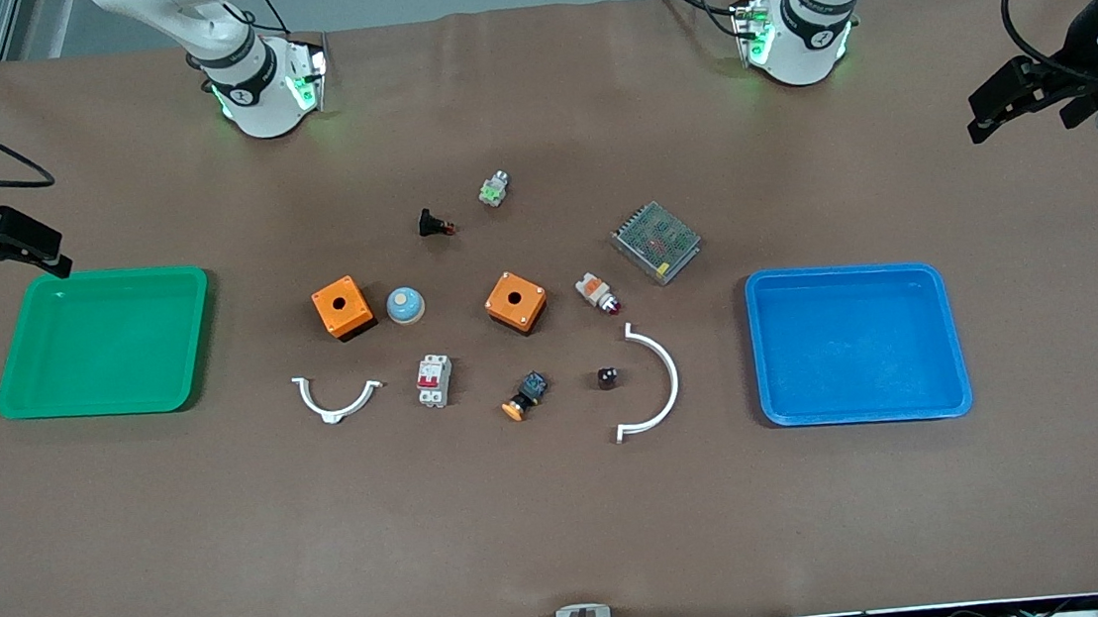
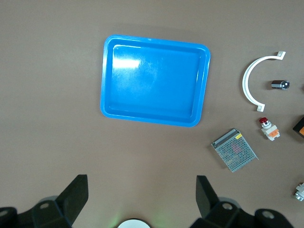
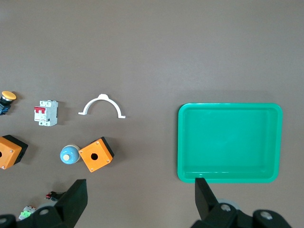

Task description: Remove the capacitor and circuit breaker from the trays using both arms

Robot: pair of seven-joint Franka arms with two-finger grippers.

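Note:
The capacitor point(image 1: 607, 377), a tiny black stub, lies on the table beside the larger white arc; it also shows in the left wrist view point(image 2: 280, 84). The breaker point(image 1: 434, 380), a white-grey block with red levers, lies nearer the front camera than the blue dome; it also shows in the right wrist view point(image 3: 48, 113). My left gripper point(image 1: 1024, 120) point(image 2: 141, 191) is open and empty, raised over the table's left-arm end by the blue tray point(image 1: 951, 333). My right gripper point(image 1: 16, 261) point(image 3: 140, 194) is open and empty, raised over the right-arm end by the green tray point(image 1: 99, 278).
Two orange boxes point(image 1: 342, 307) point(image 1: 516, 301), a blue dome point(image 1: 405, 305), two white arcs point(image 1: 338, 398) point(image 1: 660, 378), a mesh power supply point(image 1: 656, 241), a white-and-orange switch point(image 1: 597, 292), a black button point(image 1: 434, 223) and an orange-capped button point(image 1: 525, 396) lie mid-table.

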